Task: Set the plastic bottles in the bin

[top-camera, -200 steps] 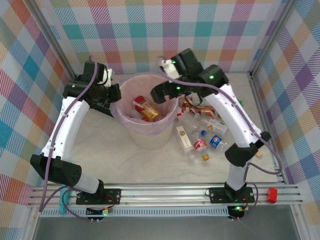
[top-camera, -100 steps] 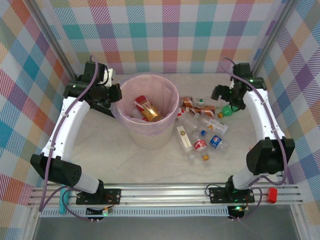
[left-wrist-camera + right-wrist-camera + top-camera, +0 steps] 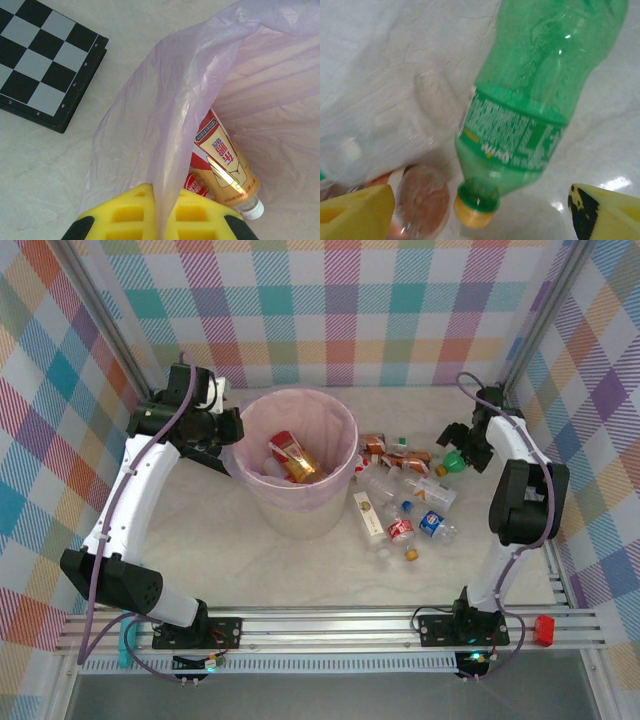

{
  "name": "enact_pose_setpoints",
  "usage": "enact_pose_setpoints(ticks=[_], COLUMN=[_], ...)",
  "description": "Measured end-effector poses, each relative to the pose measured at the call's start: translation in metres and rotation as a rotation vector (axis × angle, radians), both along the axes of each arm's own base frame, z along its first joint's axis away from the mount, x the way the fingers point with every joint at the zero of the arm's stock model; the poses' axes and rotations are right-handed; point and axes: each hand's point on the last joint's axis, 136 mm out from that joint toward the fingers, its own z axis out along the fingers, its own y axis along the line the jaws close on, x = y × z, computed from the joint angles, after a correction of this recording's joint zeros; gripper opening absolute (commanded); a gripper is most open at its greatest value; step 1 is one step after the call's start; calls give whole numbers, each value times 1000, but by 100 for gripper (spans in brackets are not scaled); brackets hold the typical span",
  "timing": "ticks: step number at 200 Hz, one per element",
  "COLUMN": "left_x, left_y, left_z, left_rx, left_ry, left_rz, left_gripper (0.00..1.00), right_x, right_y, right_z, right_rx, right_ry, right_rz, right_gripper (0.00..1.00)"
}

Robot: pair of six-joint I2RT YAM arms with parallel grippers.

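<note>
The bin (image 3: 300,515), a pale pink bucket with a lilac bag (image 3: 200,75), stands at the table's centre. It holds a gold-and-red labelled bottle (image 3: 225,162) and others (image 3: 292,458). My left gripper (image 3: 232,438) sits at the bin's left rim, its yellow fingers (image 3: 125,215) shut on a fold of the bag. Several plastic bottles (image 3: 405,502) lie in a pile right of the bin. A green bottle (image 3: 535,100) with a yellow cap (image 3: 474,210) lies at the pile's far right (image 3: 453,462). My right gripper (image 3: 480,205) hangs open over its neck, one finger on each side, apart from it.
A black-and-white checkerboard (image 3: 45,65) lies flat on the table left of the bin. A clear bottle's brownish end (image 3: 417,200) lies beside the green bottle's cap. Checked cloth walls close the table in, and the right wall (image 3: 600,440) is near my right arm. A red block (image 3: 544,629) sits on the front rail.
My right arm swung from above the bin to the far right and dropped onto the green bottle, and its jaws narrowed slightly. The left arm has not moved.
</note>
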Motion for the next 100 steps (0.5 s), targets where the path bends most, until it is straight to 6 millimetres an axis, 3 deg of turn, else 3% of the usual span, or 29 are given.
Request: enact_pose_setpoints(ticks=[22, 61, 100], left_x=[0, 0, 0], left_y=[0, 0, 0], left_z=[0, 0, 0], left_rx=[1, 0, 0], left_ry=[-2, -1, -2], left_rz=[1, 1, 1], left_gripper=[0, 0, 0], right_x=[2, 8, 10], right_y=[-6, -15, -17], right_z=[-17, -22, -42], right_rx=[9, 11, 19], right_ry=[27, 12, 32], right_rz=[-30, -57, -75], right_gripper=[87, 84, 79])
